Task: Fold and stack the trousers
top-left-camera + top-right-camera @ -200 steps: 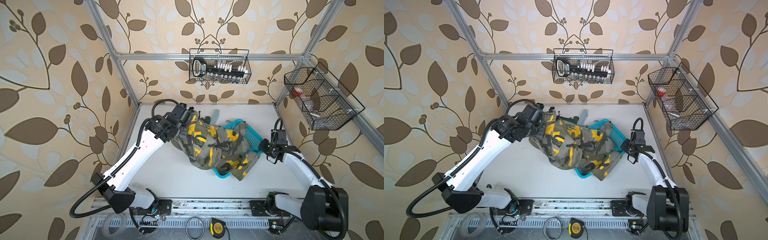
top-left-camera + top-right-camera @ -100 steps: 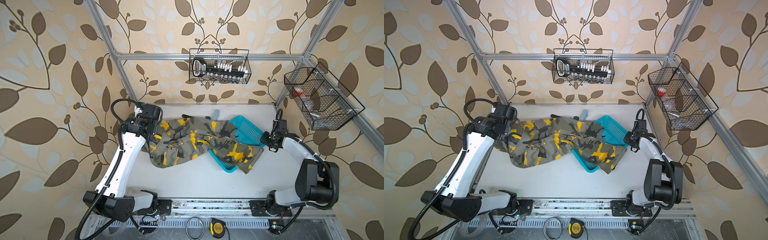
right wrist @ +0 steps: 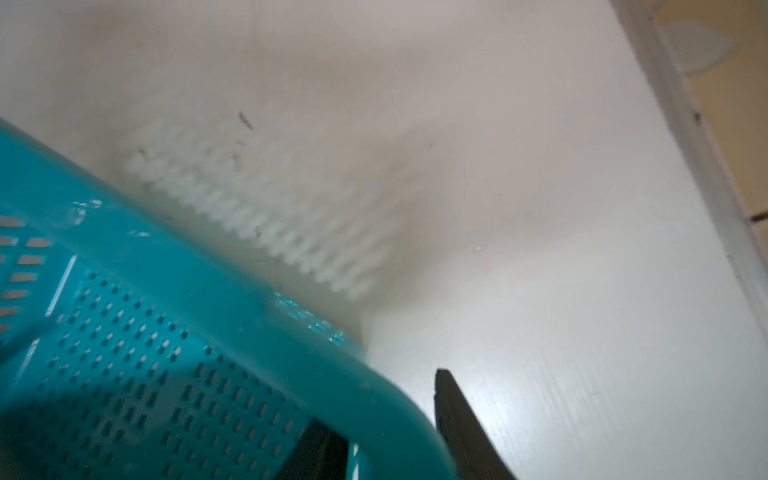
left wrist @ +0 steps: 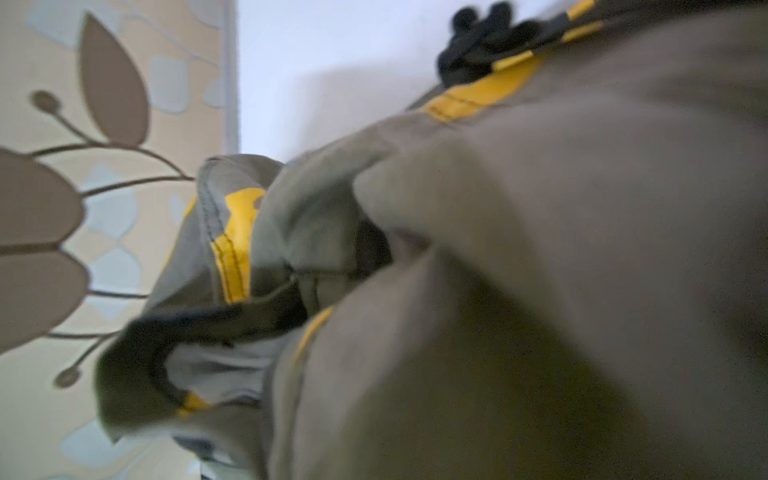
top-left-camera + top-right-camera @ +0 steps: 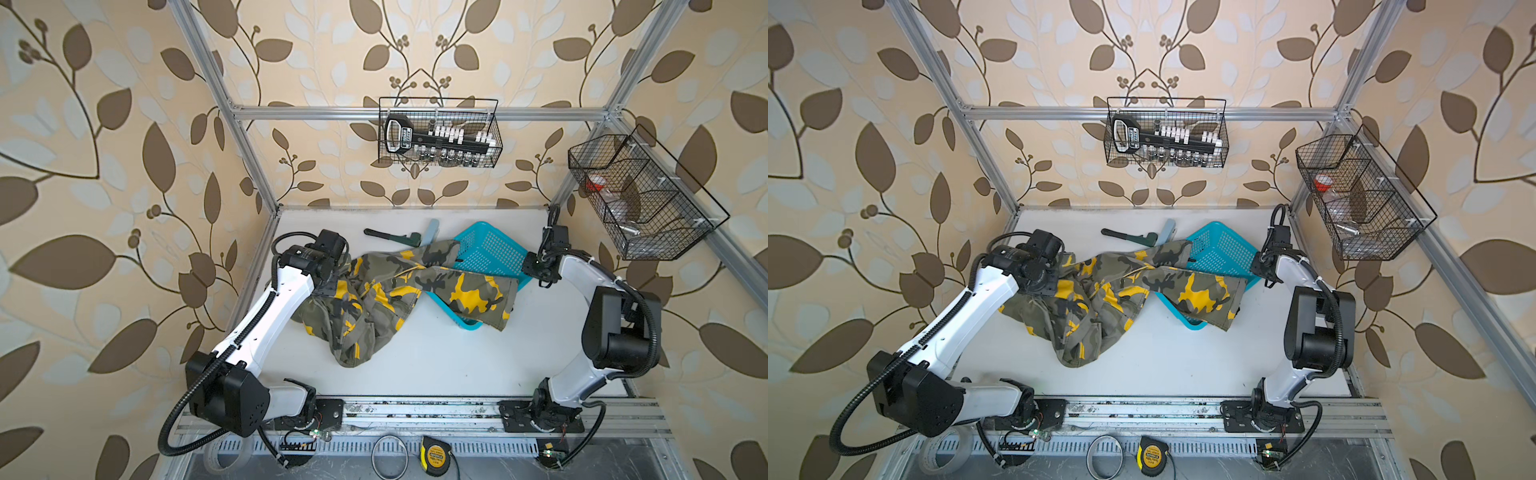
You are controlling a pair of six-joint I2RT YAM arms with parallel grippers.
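- The trousers begin right at my left gripper and trail away from it toward my right gripper. One leg lies draped over the basket, and the rest slumps in a heap on the table.
- I judge the cloth soft, limp and bulky rather than heavy. It is neither fragile nor slippery, but it sags and bunches wherever I leave it unsupported.
- The best holds look like the thick sewn edges: the waistband corners or the leg hems. A stitched yellow edge lies close in front of my left jaws.
- I cannot tell how my left jaws stand, because cloth fills the left wrist view and the wrist hides them in both top views.
- My right jaws straddle the basket rim, with one finger just outside it. I cannot tell whether they pinch it.
- Half a second ago the trousers were stretched long between my left jaws and the basket. Now they hang slack, and a fold droops toward the front edge.
- My left gripper has come inward since then.
- A second ago the cloth was bunched over the basket, and now more of the basket is bare.
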